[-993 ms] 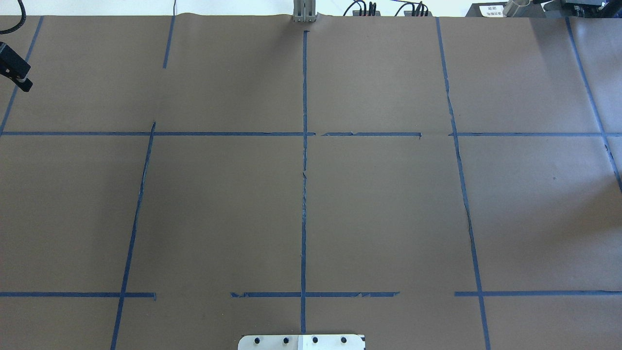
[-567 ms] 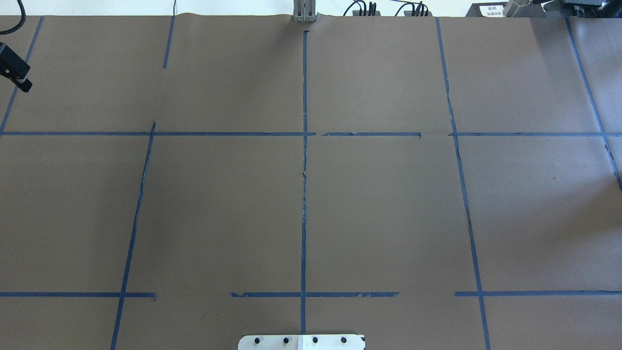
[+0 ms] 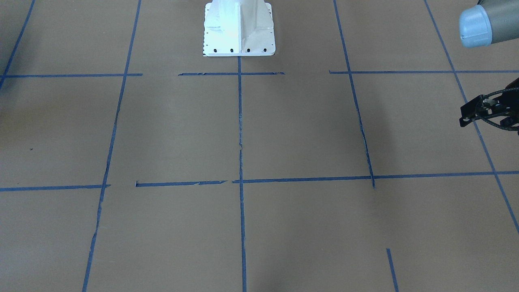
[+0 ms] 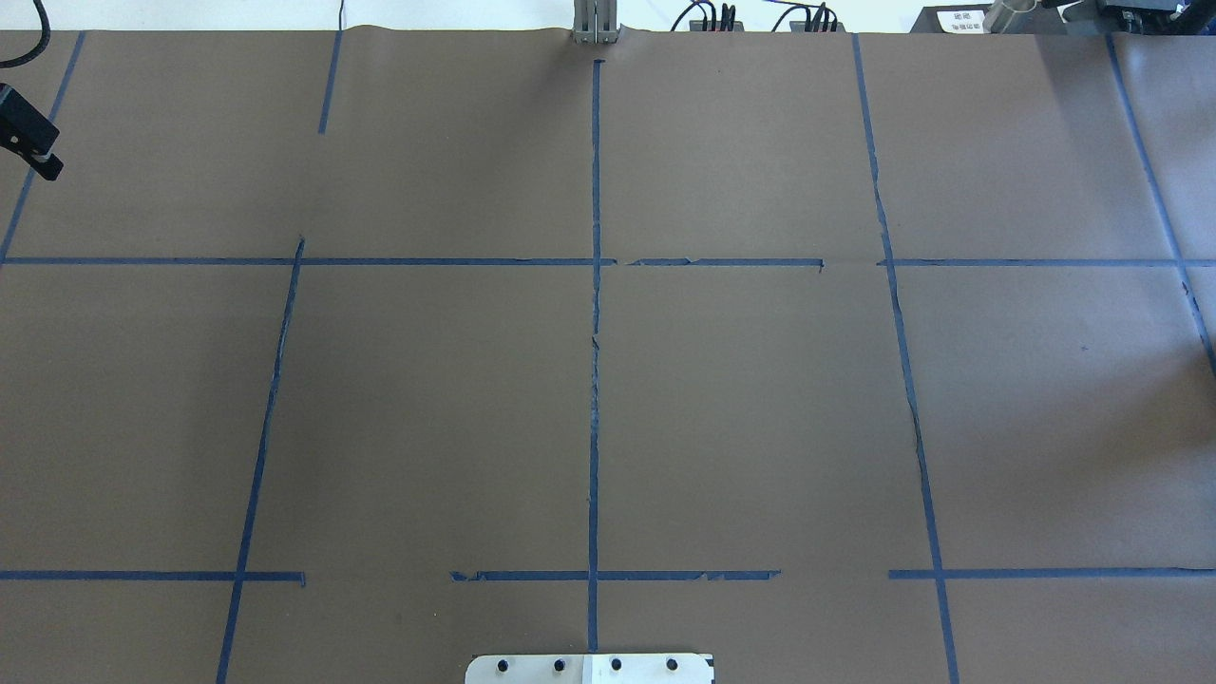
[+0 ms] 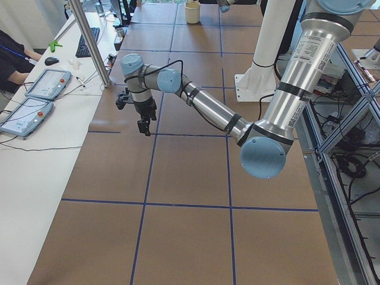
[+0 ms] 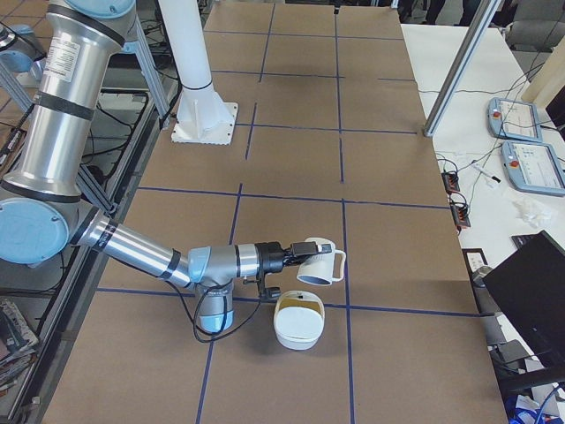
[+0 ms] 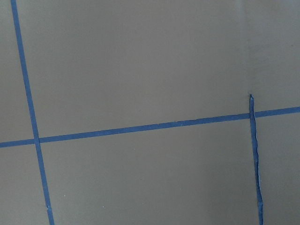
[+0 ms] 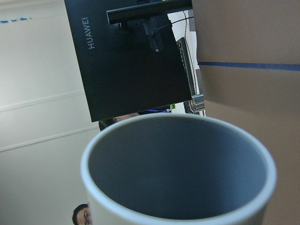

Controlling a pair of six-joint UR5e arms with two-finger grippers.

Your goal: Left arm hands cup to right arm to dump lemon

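Note:
The cup hangs tipped on its side at the tip of my right gripper, mouth turned toward the wrist camera, just above a cream bowl. The right wrist view looks straight into the cup; its grey inside shows nothing in it. The gripper's fingers are not visible there, but it is holding the cup. No lemon is in view. My left gripper points down above the table's far left part, away from the cup, and shows only partly at the frame edges; I cannot tell if it is open.
The brown table carries blue tape lines. The robot's white base stands at the middle of its near edge. A black monitor and a white side table with tablets lie beyond the table ends.

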